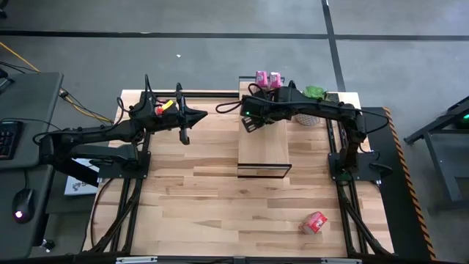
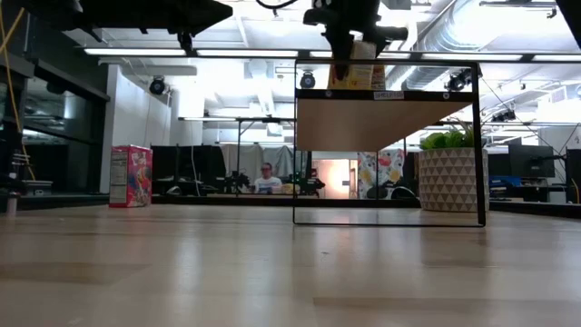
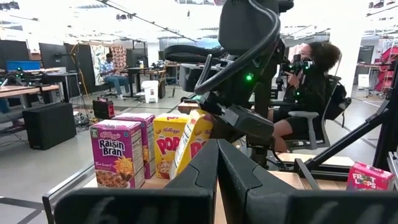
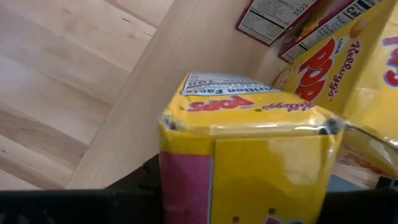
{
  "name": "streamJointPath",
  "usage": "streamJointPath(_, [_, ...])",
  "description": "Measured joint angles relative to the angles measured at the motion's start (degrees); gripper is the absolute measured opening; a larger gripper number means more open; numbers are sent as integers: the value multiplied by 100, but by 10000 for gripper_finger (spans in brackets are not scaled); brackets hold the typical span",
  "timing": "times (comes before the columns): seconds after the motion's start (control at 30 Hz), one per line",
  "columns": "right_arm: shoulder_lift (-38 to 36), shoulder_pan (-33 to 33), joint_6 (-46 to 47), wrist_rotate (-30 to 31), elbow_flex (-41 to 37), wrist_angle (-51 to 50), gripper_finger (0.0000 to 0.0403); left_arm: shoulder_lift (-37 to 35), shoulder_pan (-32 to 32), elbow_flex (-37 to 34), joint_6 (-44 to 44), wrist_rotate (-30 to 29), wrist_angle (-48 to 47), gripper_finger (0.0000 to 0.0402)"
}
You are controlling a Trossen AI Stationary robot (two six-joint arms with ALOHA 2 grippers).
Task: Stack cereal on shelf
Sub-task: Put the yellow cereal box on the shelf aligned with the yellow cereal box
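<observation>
Planked table (image 1: 220, 191) carries the shelf (image 1: 264, 150), several cereal boxes already on it. Right gripper (image 1: 253, 121) opens around a yellow box (image 4: 249, 155) above it; left gripper (image 1: 183, 132) waits closed, and one pink box (image 1: 315, 222) lies unplaced.

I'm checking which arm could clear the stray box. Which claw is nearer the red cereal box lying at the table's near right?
The right. The right claw, opening around a yellow cereal box, is over the shelf; the left claw is farther from the red cereal box.

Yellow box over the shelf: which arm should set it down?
Right. Its claw is opening around the yellow box above the shelf, beside the boxes already there. The left claw is shut, empty and off to the shelf's side over the table.
</observation>
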Motion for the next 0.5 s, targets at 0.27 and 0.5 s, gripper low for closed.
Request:
streamJointPath(0.27, [-1, 0, -18, 134, 2, 57, 238, 0, 0, 0, 0, 0, 0, 0])
streamJointPath(0.5, [-1, 0, -62, 126, 13, 82, 243, 0, 0, 0, -1, -1, 0, 0])
